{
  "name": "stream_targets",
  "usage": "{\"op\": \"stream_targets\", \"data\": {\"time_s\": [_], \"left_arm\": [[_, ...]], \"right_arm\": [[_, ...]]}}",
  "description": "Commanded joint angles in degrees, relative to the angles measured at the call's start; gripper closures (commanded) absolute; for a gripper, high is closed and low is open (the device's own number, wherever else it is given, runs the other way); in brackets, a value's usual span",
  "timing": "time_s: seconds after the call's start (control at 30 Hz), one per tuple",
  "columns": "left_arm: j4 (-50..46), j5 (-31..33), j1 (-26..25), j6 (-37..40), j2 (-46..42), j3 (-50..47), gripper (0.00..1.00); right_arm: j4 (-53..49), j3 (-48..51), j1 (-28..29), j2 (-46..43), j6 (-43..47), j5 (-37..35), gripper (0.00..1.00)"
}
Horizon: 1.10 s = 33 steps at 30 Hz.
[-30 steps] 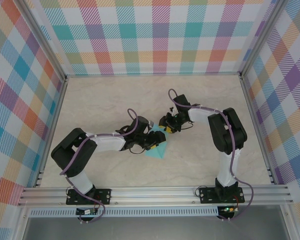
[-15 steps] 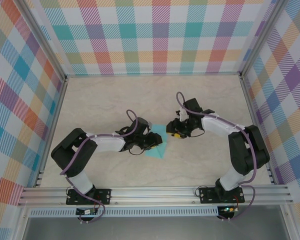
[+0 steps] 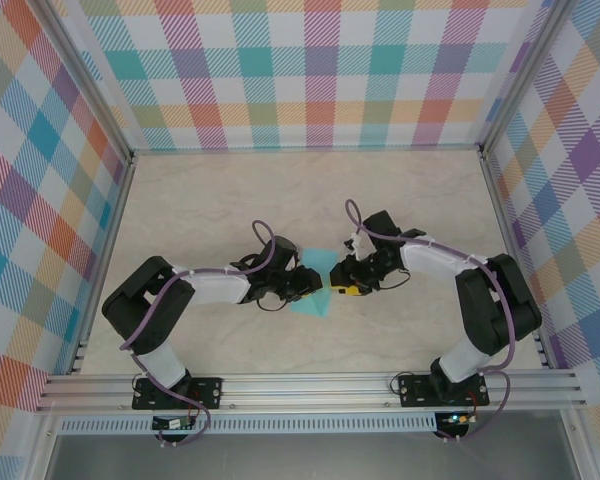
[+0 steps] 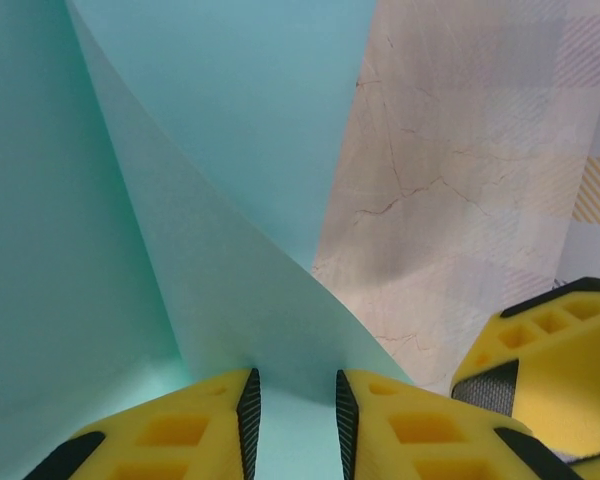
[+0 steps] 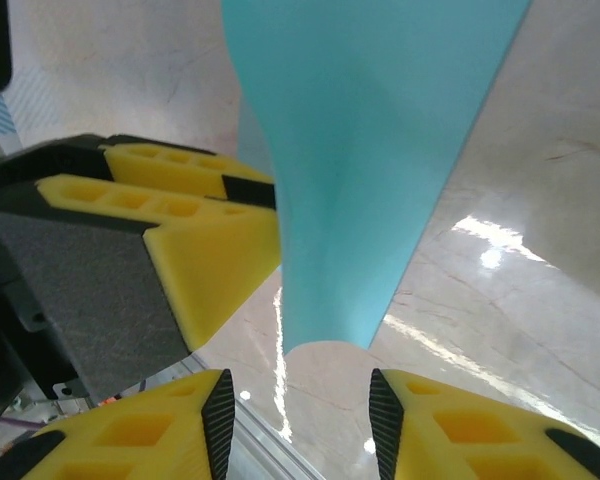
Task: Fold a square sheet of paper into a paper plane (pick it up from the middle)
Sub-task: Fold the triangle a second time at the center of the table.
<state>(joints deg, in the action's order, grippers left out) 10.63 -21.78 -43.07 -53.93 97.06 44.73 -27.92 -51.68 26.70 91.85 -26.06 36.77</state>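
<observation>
Sheet: we find the square sheet of paper (image 3: 311,303) at mid-table, lying between the two grippers in the overhead view. One edge faces the arm bases.

Left gripper (image 4: 297,402): its jaws are drawn to a narrow slot. A raised turquoise flap rises from that slot, but we cannot tell whether the pads actually pinch it.

Right gripper (image 5: 298,402): its jaws stand apart. A curled lobe of the sheet hangs just ahead of the gap, and we see nothing clamped.

Progress: we judge the folding to be at an early stage. The paper is bowed and lifted on one side, with a soft ridge in the left wrist view. No pointed dart and no wings can be made out, so most of the creasing remains.

Surroundings: a pale marbled table (image 3: 210,200), plaid walls (image 3: 310,70) and an aluminium rail (image 3: 310,385) at the near edge.

Obstruction: the two grippers sit very close over the sheet. One yellow finger (image 5: 195,235) of the left gripper sits just beside the right gripper's jaws. From above they hide much of the paper, and we judge the room for working tight.
</observation>
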Motion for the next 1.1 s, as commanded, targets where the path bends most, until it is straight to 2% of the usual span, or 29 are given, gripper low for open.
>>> {"op": "stream_targets", "data": {"time_s": [0.0, 0.07, 0.5, 0.77, 0.9, 1.07], "left_arm": [[-1.32, 0.38, -0.74, 1.2, -0.89, 0.51, 0.73], [-1.4, 0.41, -0.79, 1.2, -0.73, 0.71, 0.73], [-1.93, 0.29, -0.76, 1.04, -1.21, 0.79, 0.74], [-4.77, 2.37, -0.66, 1.7, -4.12, 0.79, 0.74], [-11.17, 6.95, 0.07, 4.0, -7.63, 1.35, 0.73], [-22.81, 17.01, 2.48, 5.9, -14.33, 1.81, 0.73]], "right_arm": [[0.62, -1.57, 0.88, 1.86, 1.29, 1.92, 0.61], [0.92, -2.08, 1.07, 2.82, 1.24, 1.95, 0.66], [2.37, -3.9, 1.43, 5.76, 1.38, 1.46, 0.78], [2.24, -3.87, 1.6, 5.58, 2.2, 1.92, 0.93], [1.83, -4.26, 2.35, 4.91, 3.54, 1.98, 0.97], [1.02, -6.44, 4.85, 6.26, 6.1, 4.1, 0.98]]}}
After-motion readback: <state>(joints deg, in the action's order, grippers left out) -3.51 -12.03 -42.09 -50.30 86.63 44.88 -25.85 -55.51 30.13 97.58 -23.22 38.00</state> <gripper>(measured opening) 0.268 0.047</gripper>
